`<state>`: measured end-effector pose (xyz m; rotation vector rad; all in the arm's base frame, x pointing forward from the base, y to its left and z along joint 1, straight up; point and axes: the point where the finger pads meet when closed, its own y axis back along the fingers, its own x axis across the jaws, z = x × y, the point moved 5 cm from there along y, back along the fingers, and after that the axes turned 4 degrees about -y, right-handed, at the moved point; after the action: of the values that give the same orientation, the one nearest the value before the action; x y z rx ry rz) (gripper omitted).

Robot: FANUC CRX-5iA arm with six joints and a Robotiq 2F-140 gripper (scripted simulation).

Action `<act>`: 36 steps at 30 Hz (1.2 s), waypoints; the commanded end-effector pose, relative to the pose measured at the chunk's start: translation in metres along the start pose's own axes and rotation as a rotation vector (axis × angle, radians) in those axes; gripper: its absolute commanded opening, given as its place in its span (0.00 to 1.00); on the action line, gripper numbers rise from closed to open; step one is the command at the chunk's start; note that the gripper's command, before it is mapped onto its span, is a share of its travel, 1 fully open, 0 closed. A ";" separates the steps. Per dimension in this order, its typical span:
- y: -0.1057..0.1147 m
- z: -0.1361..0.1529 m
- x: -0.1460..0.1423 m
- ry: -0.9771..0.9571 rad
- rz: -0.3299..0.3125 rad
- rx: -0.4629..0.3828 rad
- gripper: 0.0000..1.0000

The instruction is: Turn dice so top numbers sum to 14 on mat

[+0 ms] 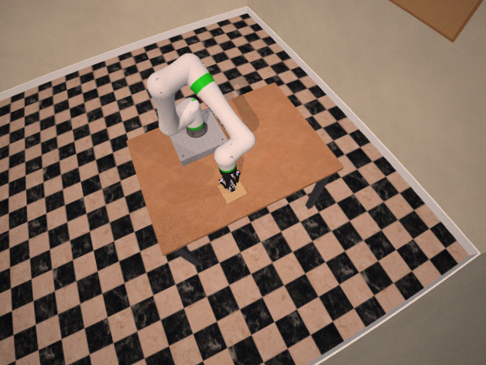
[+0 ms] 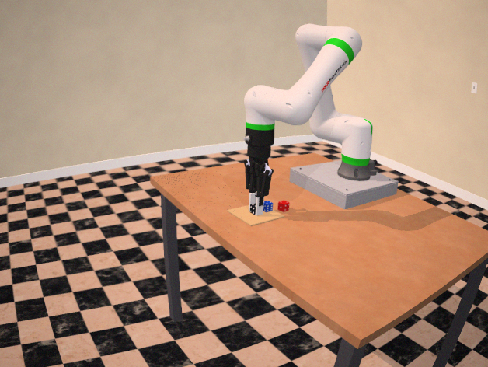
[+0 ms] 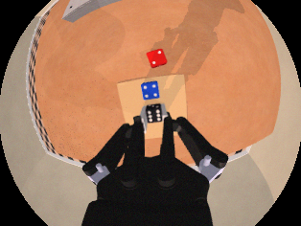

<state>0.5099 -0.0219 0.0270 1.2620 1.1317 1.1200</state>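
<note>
Fingers pinching the black die over the mat

The fingers clamp the black die above the tan mat; the blue die sits on the mat, the red die beyond it on the counter.

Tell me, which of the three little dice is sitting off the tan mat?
The small red die. It rests on the bare wooden table beyond the mat's edge, while the blue die and the black-and-white die between the hand's fingers are on the mat.

Bare room, checkered floor
</note>
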 end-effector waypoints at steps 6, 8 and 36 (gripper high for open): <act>0.000 0.000 0.000 0.000 0.000 0.000 0.16; 0.000 0.000 0.000 0.000 0.000 0.000 0.16; 0.000 0.000 0.000 0.000 0.000 0.000 0.28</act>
<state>0.5099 -0.0219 0.0270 1.2620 1.1317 1.1200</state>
